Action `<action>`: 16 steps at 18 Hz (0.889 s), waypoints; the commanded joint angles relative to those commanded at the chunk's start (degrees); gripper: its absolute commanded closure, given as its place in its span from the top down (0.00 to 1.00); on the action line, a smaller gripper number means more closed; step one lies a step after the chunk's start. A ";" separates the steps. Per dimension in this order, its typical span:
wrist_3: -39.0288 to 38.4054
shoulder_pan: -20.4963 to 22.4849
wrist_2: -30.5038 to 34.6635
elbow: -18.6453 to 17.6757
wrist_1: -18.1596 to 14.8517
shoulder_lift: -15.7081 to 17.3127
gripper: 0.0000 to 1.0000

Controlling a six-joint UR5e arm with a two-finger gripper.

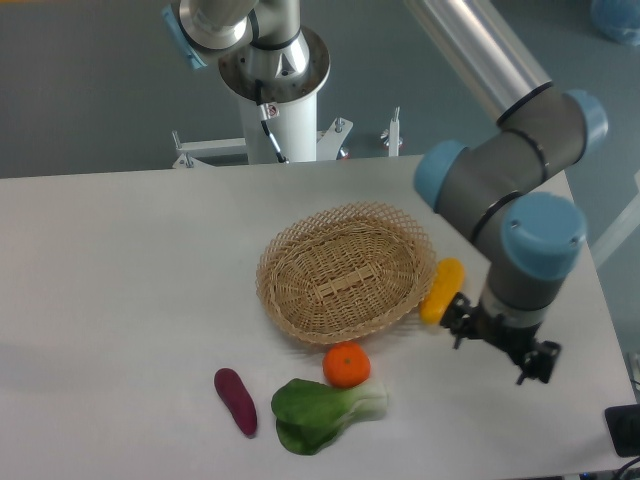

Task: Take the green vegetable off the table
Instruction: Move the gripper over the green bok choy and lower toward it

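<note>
Though touching green vegetable [320,413], orange [346,365] alongside.

A green vegetable [323,413] is seen lying on the white table [120,280], touching an orange [346,364] below a wicker basket [345,271]. The gripper [497,345] is held above the table, well right of the vegetable.

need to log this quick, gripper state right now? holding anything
Gripper: holding nothing, hanging over the table right of the green vegetable; its fingers are open.
</note>
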 joint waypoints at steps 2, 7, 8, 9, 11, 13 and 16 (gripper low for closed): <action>-0.44 -1.23 0.00 -0.53 -0.09 0.00 1.00; -8.08 -4.04 -0.35 -0.97 0.00 -1.40 1.00; -8.26 -4.48 -0.35 -0.97 0.00 -1.67 1.00; -8.52 -5.10 -0.35 -0.97 0.00 -2.02 1.00; -9.92 -6.15 -0.26 -0.97 1.05 -2.90 1.00; -11.33 -7.38 0.09 -1.15 3.94 -3.86 1.00; -12.83 -8.88 0.18 -2.37 6.15 -4.57 1.00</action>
